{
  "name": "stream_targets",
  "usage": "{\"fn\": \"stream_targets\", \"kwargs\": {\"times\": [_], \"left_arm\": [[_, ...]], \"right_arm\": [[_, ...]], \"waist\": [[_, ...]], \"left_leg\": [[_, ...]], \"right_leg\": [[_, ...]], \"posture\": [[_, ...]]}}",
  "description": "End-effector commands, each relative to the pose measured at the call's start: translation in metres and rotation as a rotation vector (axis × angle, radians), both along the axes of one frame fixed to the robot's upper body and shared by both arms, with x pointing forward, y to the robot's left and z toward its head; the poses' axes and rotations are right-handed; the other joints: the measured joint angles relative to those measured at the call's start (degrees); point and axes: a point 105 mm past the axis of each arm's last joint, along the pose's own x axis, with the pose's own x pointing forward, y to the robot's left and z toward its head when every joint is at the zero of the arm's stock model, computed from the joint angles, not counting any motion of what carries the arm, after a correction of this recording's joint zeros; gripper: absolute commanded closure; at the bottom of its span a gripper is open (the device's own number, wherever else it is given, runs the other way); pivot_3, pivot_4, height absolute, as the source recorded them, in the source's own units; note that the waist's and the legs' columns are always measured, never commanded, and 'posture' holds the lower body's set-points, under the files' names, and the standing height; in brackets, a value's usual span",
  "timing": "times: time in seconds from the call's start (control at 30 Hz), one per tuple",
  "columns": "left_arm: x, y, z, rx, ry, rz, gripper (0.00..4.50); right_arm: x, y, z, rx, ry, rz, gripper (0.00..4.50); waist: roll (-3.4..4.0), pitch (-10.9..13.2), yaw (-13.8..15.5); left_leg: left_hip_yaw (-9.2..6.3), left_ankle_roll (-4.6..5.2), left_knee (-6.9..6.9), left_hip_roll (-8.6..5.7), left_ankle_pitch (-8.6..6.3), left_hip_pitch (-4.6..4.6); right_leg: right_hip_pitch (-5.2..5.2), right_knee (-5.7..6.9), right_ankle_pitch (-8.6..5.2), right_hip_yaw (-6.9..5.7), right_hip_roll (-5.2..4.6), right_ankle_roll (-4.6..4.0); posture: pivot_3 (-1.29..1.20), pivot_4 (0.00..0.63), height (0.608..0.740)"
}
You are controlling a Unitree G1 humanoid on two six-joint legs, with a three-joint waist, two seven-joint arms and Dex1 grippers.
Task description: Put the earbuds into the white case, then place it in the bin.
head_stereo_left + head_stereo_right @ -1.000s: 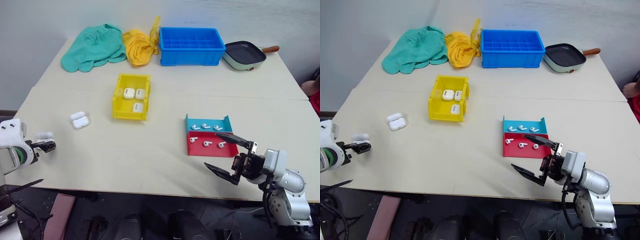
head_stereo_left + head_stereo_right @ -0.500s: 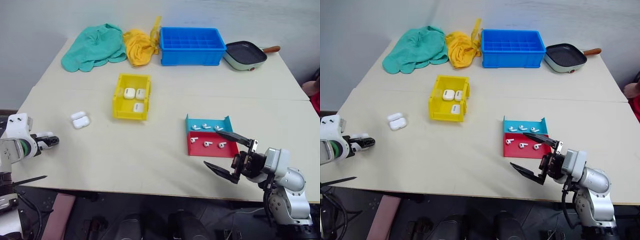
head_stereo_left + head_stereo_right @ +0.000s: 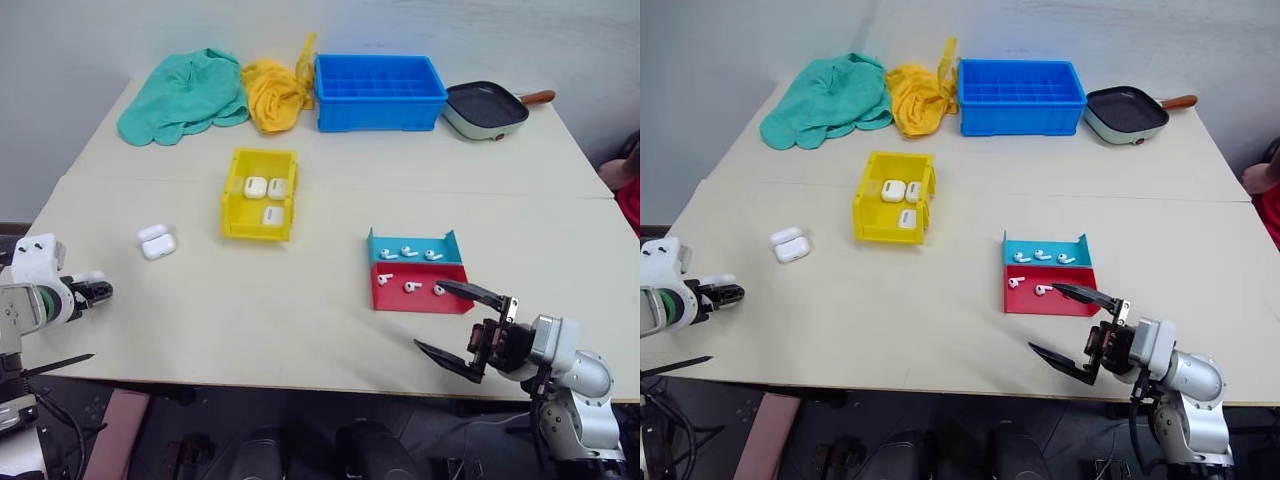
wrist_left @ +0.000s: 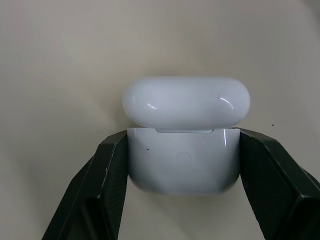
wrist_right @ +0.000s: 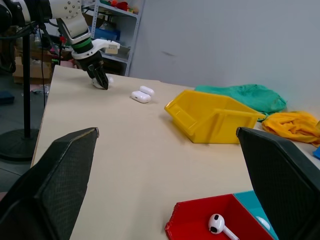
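At the table's far left edge my left gripper (image 3: 95, 290) is shut on a white case (image 4: 185, 100). In the left wrist view its black fingers (image 4: 107, 170) press both sides of the case's lower half, and the lid sits on top. A second white case (image 3: 157, 241) lies on the table nearby. The yellow bin (image 3: 232, 195) stands mid-table with three white cases inside. Several earbuds (image 3: 410, 252) lie in a teal tray and a red tray (image 3: 395, 298). My right gripper (image 3: 430, 315) hangs open at the front right, just in front of the red tray, holding nothing.
At the back lie a green cloth (image 3: 185, 95) and a yellow cloth (image 3: 275, 90). Beside them stand a blue compartmented crate (image 3: 380, 90) and a dark pan (image 3: 485, 108). A seam crosses the table behind the yellow bin.
My left gripper's fingers have closed in on the white case at the table's left edge. The right gripper has stayed open and sunk a little.
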Motion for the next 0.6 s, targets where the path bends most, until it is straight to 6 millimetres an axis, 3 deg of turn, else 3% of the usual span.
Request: {"fn": "stream_targets", "kwargs": {"times": [0.03, 0.17, 0.23, 0.3, 0.37, 0.47, 0.6], "left_arm": [[0.014, -0.008, 0.022, -0.009, -0.223, -0.059, 1.69], [0.025, -0.063, 0.074, -0.016, -0.628, -0.418, 1.69], [0.009, -0.113, 0.102, -0.026, -0.869, -0.694, 1.69], [-0.013, -0.149, 0.117, -0.026, -1.041, -0.889, 1.69], [-0.029, -0.181, 0.123, -0.089, -1.158, -1.018, 1.69], [-0.043, -0.231, 0.119, -0.249, -1.192, -1.202, 1.69], [-0.058, -0.268, 0.119, -0.456, -1.258, -1.379, 1.69]], "right_arm": [[-0.001, -0.004, 0.005, 0.024, -0.046, -0.006, 0.00], [0.000, -0.007, 0.006, 0.012, -0.042, -0.009, 0.00], [0.003, -0.013, 0.007, -0.017, -0.027, -0.009, 0.00], [0.005, -0.020, 0.010, -0.045, -0.010, -0.009, 0.00], [0.006, -0.027, 0.013, -0.076, 0.014, -0.018, 0.00], [0.008, -0.037, 0.021, -0.112, 0.047, -0.053, 0.00], [0.008, -0.044, 0.025, -0.178, 0.094, -0.116, 0.00]], "waist": [[0.00, 0.00, 0.29], [-0.05, -0.01, 0.59], [-0.03, 0.00, 0.45], [-0.01, 0.01, 0.44], [0.00, 0.01, 0.45], [0.02, 0.02, 0.46], [0.07, 0.02, 0.38]], "left_leg": [[0.00, 0.00, 0.02, 0.00, 0.00, -0.01], [-0.10, 0.00, 0.13, -0.01, 0.00, -0.14], [-0.14, 0.00, 0.15, -0.01, -0.02, -0.20], [-0.13, 0.05, 0.14, -0.04, -0.05, -0.20], [-0.11, 0.08, 0.13, -0.04, -0.07, -0.21], [-0.13, 0.08, 0.15, -0.01, -0.07, -0.18], [-0.14, 0.12, 0.17, 0.00, 0.02, -0.16]], "right_leg": [[0.00, 0.00, 0.00, 0.00, 0.00, 0.00], [0.01, -0.05, 0.00, -0.14, -0.03, 0.00], [0.06, -0.24, 0.00, -0.18, -0.04, 0.00], [0.15, -0.41, 0.00, -0.19, -0.08, 0.00], [0.25, -0.65, 0.01, -0.22, -0.07, 0.02], [0.31, -0.63, 0.01, -0.21, 0.03, 0.02], [0.37, -0.62, 0.01, -0.17, 0.09, 0.02]], "posture": [[0.00, 0.150, 0.740], [0.00, 0.150, 0.740], [0.00, 0.150, 0.740], [0.00, 0.150, 0.740], [0.00, 0.150, 0.740], [0.00, 0.150, 0.740], [0.00, 0.150, 0.740]]}}
